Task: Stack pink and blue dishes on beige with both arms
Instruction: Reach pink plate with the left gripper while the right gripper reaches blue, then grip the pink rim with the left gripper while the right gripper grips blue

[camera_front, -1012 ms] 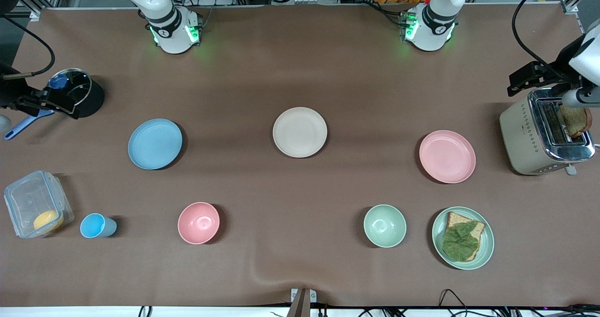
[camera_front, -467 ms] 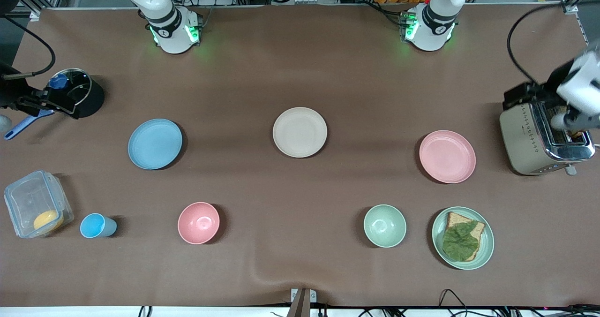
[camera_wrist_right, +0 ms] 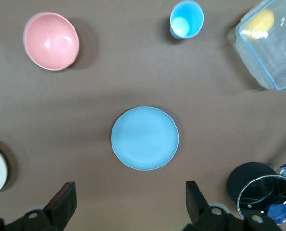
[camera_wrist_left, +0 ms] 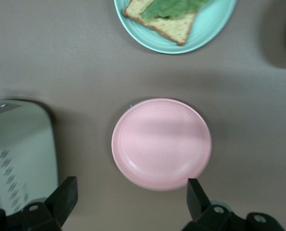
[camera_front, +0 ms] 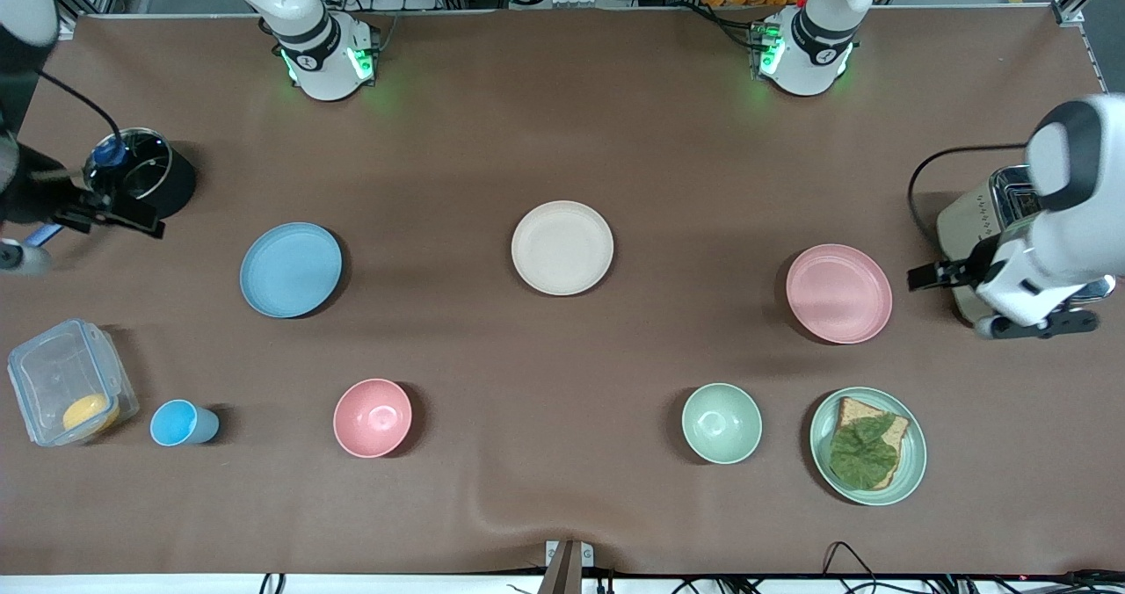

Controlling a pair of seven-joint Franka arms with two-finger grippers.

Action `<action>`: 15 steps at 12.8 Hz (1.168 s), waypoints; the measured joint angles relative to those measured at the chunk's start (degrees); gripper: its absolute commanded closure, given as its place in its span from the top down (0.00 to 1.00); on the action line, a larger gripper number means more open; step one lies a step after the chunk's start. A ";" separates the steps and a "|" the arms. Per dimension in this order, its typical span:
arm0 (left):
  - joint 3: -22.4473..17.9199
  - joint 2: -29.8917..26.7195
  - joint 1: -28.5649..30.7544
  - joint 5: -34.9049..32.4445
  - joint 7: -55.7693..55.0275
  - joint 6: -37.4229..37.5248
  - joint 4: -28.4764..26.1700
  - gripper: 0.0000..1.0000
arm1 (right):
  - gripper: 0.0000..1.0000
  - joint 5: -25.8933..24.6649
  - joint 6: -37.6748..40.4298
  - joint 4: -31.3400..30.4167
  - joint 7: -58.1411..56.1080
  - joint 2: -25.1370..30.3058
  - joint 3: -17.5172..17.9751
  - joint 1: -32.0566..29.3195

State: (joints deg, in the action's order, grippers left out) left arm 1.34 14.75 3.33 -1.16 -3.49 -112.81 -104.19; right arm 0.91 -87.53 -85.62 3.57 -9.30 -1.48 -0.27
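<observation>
The beige plate (camera_front: 562, 248) lies mid-table. The blue dish (camera_front: 291, 270) lies toward the right arm's end, the pink dish (camera_front: 838, 293) toward the left arm's end. All three are bare and apart. The left arm's hand (camera_front: 1041, 269) hangs over the toaster's edge beside the pink dish. In the left wrist view my left gripper (camera_wrist_left: 131, 197) is open and empty, just off the pink dish's (camera_wrist_left: 161, 144) rim. My right gripper (camera_wrist_right: 129, 198) is open and empty, high up, short of the blue dish (camera_wrist_right: 144, 138). The right arm's hand (camera_front: 97, 212) hovers beside the black pot.
A toaster (camera_front: 984, 234) stands at the left arm's end. A mint bowl (camera_front: 722, 423) and a mint plate (camera_front: 914, 453) with toast and a leaf lie nearer the front camera. A pink bowl (camera_front: 373, 417), blue cup (camera_front: 180, 423), clear box (camera_front: 61, 374) and black pot (camera_front: 167, 185) lie toward the right arm's end.
The left arm has swung from above the toaster down toward the pink dish. The right arm's hand has shifted slightly beside the pot. Both grippers have stayed open.
</observation>
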 measured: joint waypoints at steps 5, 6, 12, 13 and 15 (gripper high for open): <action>-0.01 3.03 1.68 0.00 0.05 -8.26 -7.94 1.00 | 1.00 -0.01 -1.53 -1.38 -3.42 -10.41 -0.43 -2.38; -0.02 4.52 2.31 0.00 0.05 -9.01 -8.08 1.00 | 1.00 -0.01 -3.95 -2.67 -5.75 -11.72 -0.44 -3.57; -0.02 10.76 4.99 0.00 0.09 -13.85 -8.75 1.00 | 1.00 4.36 -24.54 -18.42 -22.79 -13.22 -0.63 -12.18; -0.02 11.62 5.34 0.00 0.12 -14.50 -8.77 1.00 | 1.00 5.03 -26.55 -20.05 -23.76 -13.69 -0.62 -12.29; 0.04 12.80 5.46 0.00 0.12 -15.42 -8.78 0.98 | 1.00 5.55 -28.54 -21.52 -24.96 -15.07 -0.57 -12.32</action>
State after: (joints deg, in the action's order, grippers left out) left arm 1.37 27.55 8.80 -1.16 -3.37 -128.24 -112.97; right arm 6.46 -116.08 -107.14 -21.39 -24.37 -2.05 -12.59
